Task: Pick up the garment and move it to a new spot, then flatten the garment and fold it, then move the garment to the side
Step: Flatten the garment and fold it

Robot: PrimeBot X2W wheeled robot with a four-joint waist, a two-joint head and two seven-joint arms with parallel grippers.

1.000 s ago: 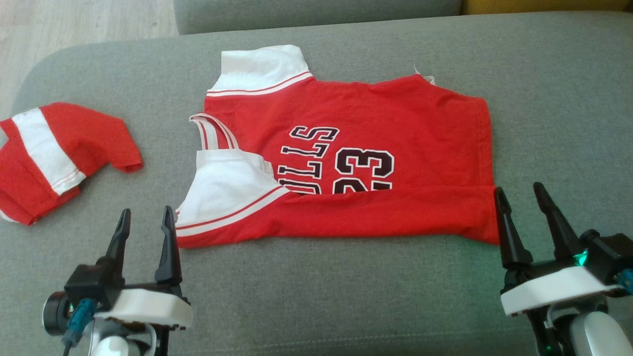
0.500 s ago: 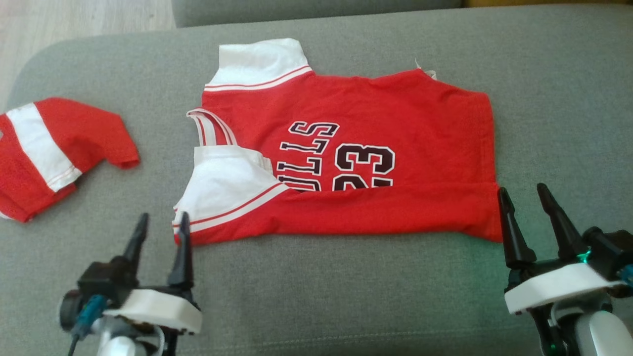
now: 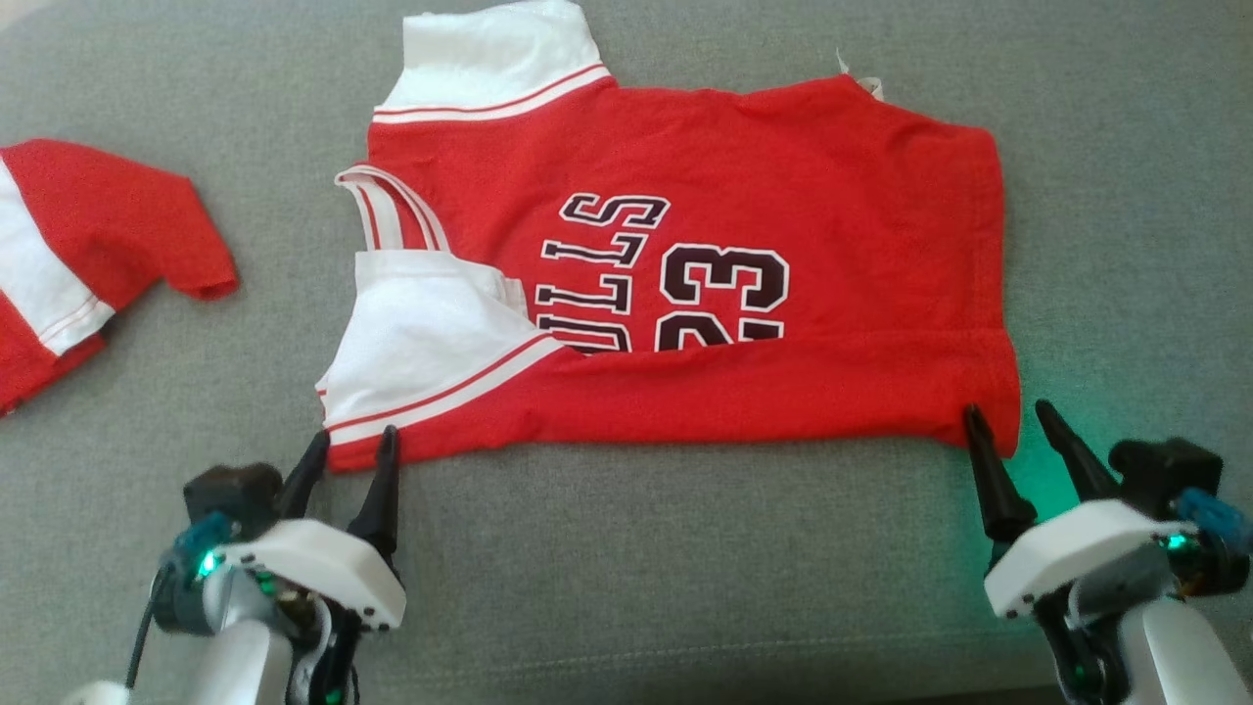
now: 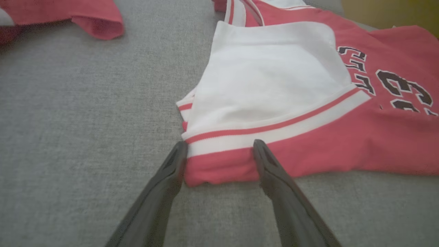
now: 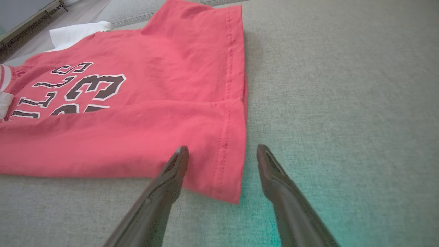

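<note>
The garment [image 3: 744, 176] is a red jersey with white shoulder panels and black lettering, spread on the grey cushion with its near long edge folded over. My left gripper [image 3: 352, 443] is open, its tips straddling the near left corner of the garment [image 4: 219, 171]. My right gripper [image 3: 1008, 416] is open at the near right corner; in the right wrist view that gripper [image 5: 222, 151] has the hem corner of the garment [image 5: 226, 178] between its fingers, one tip over the cloth and one over bare cushion.
A second red and white garment [image 3: 88, 235] lies at the far left of the grey cushion [image 3: 685, 568], and its sleeve [image 4: 96, 24] appears in the left wrist view. Bare cushion stretches along the near edge and to the right of the jersey.
The head camera has tilted down and closer. Both open grippers have come down to the jersey's near corners.
</note>
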